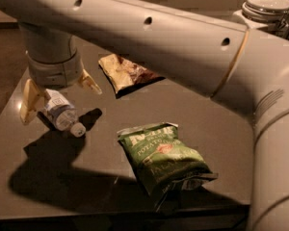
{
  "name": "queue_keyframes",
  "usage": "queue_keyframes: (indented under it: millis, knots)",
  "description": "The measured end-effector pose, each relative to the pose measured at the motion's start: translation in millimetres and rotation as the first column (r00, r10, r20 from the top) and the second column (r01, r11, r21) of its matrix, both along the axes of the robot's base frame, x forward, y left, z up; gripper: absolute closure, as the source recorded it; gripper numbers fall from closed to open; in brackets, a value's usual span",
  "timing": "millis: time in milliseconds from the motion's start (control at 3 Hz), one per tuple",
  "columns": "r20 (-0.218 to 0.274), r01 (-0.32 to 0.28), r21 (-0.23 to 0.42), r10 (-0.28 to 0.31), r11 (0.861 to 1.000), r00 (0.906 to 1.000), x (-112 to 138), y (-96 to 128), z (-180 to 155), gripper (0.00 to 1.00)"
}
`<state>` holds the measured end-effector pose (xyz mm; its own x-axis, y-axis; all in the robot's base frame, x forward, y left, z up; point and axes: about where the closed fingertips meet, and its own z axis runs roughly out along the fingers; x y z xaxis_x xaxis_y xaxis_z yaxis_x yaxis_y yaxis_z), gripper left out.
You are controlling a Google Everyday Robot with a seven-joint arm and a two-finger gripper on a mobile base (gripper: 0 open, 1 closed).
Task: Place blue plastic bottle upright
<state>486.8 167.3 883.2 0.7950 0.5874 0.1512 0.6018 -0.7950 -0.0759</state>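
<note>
Bottle (62, 115) lies on the table (226, 129), straddled by the wide-spread pincer (61, 103); green bag (164, 155) sits nearby, clear of it. Arm (159, 37) hides part of brown bag (124, 72).

The green chip bag (164, 160) showed "POTATO" on its front, the rest too blurred. The gripper (61, 103), fingers spread, straddled the blue plastic bottle (62, 114); nothing on its label was legible.
</note>
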Motion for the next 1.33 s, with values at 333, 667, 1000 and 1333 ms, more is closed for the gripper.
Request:
queue_keyframes:
  millis: [333,667,1000,1333]
  knots:
    - [-0.001,-0.02,0.014,0.02,1.0,0.9998,7.1,36.5,-18.8,0.0]
    - [0.0,-0.008,0.016,0.008,1.0,1.0,16.2,43.5,-26.4,0.0]
    - [0.005,0.014,0.01,-0.014,1.0,0.9999,27.5,42.7,-31.8,0.26]
    - [-0.004,0.021,0.001,-0.02,1.0,0.9998,29.7,39.4,-30.6,0.49]
